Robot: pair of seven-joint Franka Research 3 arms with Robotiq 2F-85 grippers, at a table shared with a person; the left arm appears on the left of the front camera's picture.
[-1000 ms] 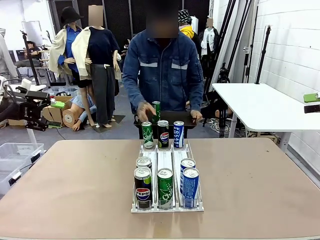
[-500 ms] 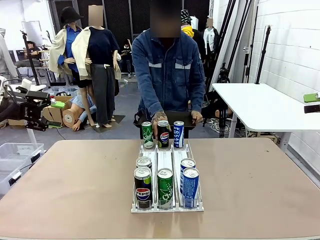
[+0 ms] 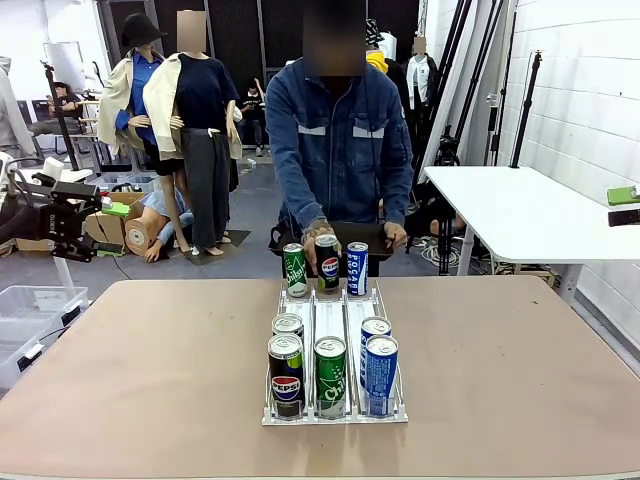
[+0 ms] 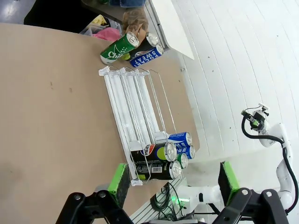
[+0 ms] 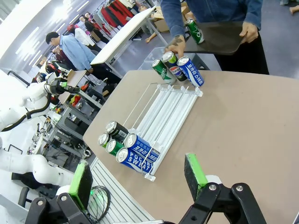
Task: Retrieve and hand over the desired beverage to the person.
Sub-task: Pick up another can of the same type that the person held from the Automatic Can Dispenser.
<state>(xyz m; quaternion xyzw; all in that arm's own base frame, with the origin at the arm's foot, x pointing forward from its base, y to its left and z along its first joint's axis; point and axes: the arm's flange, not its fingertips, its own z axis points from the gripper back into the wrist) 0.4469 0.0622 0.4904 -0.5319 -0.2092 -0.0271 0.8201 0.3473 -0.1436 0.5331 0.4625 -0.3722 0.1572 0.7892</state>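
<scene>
While both arms hang back from the counter point(image 3: 150, 360), the task stands, as I judge it, at its opening step: no drink is reached for yet. The left pincer point(image 4: 173, 184) has its jaws wide apart and empty, and the right pincer point(image 5: 138, 179) is likewise spread with nothing between its green pads. Nearest the robot, at the near end of the white rack point(image 3: 330, 312), stand a black cola can point(image 3: 286, 375), a near green can point(image 3: 330, 375) and a near blue can point(image 3: 381, 372), with a silver-topped can point(image 3: 288, 326) and a second blue can point(image 3: 375, 330) just behind. In both wrist views this cluster lies ahead of the open jaws, well apart from the pads. Beyond a bare stretch of lanes, the far end carries a far green can point(image 3: 295, 270), a far cola can point(image 3: 327, 270) and a far blue can point(image 3: 357, 268). The person point(image 3: 340, 150) rests one hand point(image 3: 316, 238) on the far cola can; whether it places or points, I cannot tell. The other hand point(image 3: 394, 235) holds a dark tray point(image 5: 219, 37) bearing a spare green can point(image 5: 193, 29). The next move calls for settling which drink is wanted, then lowering open jaws astride it without knocking its neighbours
</scene>
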